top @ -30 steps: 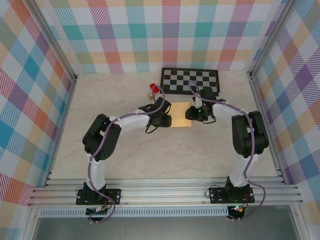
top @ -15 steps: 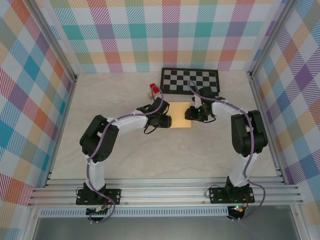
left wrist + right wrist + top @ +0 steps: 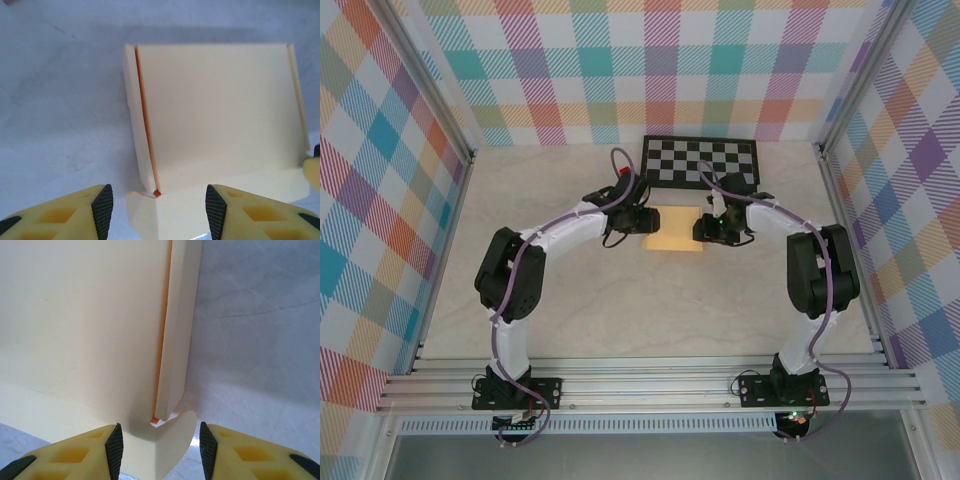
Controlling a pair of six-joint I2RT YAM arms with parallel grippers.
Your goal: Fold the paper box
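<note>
The paper box (image 3: 675, 228) is seen lying flat on the tabletop (image 3: 620, 320), just on the arms' side of the checkerboard mat (image 3: 700, 162) and below the mat's left half. Narrow strips along its sides are folded at their creases, one showing an orange edge, while a rounded tab at a corner is left flat. The left gripper (image 3: 642, 220) is held low below the mat's left end and the right gripper (image 3: 708, 228) below its right half. The card is thus flanked, presumably so that opposite flaps can be worked together. Both sets of jaws are parted about halfway and nothing is clamped in either; a flap lies under each gap. The tabletop is pale, faintly veined and matte, and it is enclosed by walls of coloured plaid (image 3: 620, 70).
</note>
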